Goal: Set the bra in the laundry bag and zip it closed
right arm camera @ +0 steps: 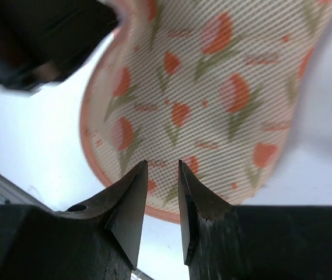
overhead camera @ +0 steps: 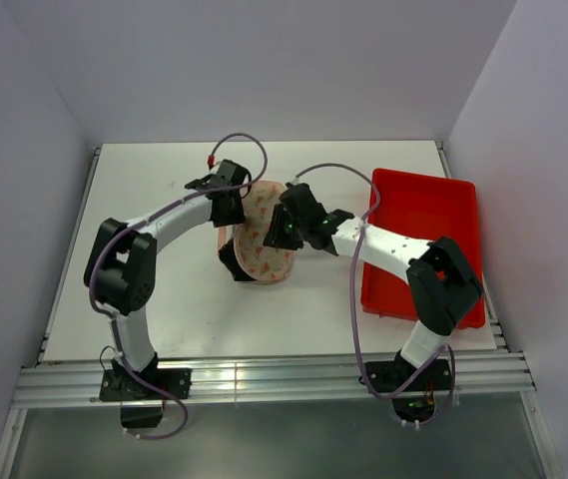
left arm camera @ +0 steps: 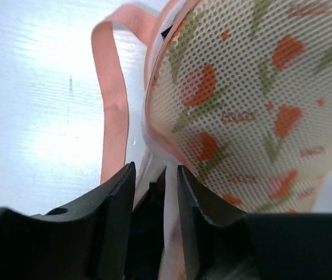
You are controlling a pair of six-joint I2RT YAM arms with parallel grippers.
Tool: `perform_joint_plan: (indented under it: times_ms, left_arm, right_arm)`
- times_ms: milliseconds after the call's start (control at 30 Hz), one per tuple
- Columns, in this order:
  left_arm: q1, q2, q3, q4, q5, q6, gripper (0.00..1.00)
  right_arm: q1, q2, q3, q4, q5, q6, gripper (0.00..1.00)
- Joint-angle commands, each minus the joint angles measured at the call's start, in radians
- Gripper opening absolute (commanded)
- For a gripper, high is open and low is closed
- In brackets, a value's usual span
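The laundry bag (overhead camera: 264, 238) lies mid-table as a printed dome (left arm camera: 253, 99), its pink loop strap (left arm camera: 112, 99) trailing on the table. A black piece of fabric, the bra (overhead camera: 236, 261), pokes out at the bag's near-left edge. My left gripper (overhead camera: 230, 212) is at the bag's far-left rim. Its jaws (left arm camera: 156, 169) stand a little apart, with the white rim strip and dark fabric (left arm camera: 145, 227) in the gap. My right gripper (overhead camera: 284, 232) hovers over the bag's right side. In the right wrist view it (right arm camera: 162, 163) is slightly open and empty, with the bag (right arm camera: 212, 87) beyond its tips.
A red plastic tray (overhead camera: 413, 205) stands at the right of the table, under the right arm's forearm. White walls close in the table on the left, back and right.
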Motion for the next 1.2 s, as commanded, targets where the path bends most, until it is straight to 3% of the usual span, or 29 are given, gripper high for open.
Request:
perform_joint_plan:
  times_ms: [0,100,267,600,867,1000,1167]
  left_arm:
    - [0.004,-0.101,-0.007,-0.01,-0.039,0.009,0.42]
    - [0.004,-0.144,-0.003,-0.037,-0.061,0.009,0.45]
    - [-0.017,-0.231,-0.055,-0.046,-0.059,-0.007,0.44]
    - [-0.099,-0.244,-0.251,0.058,-0.142,-0.079,0.4]
    - [-0.103,-0.224,-0.314,0.038,-0.239,-0.152,0.24]
    - [-0.102,-0.187,-0.323,0.017,-0.269,-0.175,0.0]
    - [-0.102,-0.152,-0.362,0.047,-0.251,-0.183,0.0]
  right_arm:
    - [-0.051,-0.032,0.011,-0.021,0.018,-0.03,0.35]
    - [-0.113,-0.024,-0.015,-0.011,0.003,-0.053,0.36]
    - [-0.207,0.003,-0.095,0.097,-0.123,-0.089,0.46]
    - [-0.236,0.057,-0.142,0.235,-0.192,-0.098,0.66]
    - [-0.255,0.138,-0.15,0.321,-0.256,-0.095,0.68]
    - [-0.256,0.16,-0.167,0.36,-0.266,-0.087,0.7]
    - [-0.258,0.184,-0.185,0.43,-0.302,-0.069,0.72]
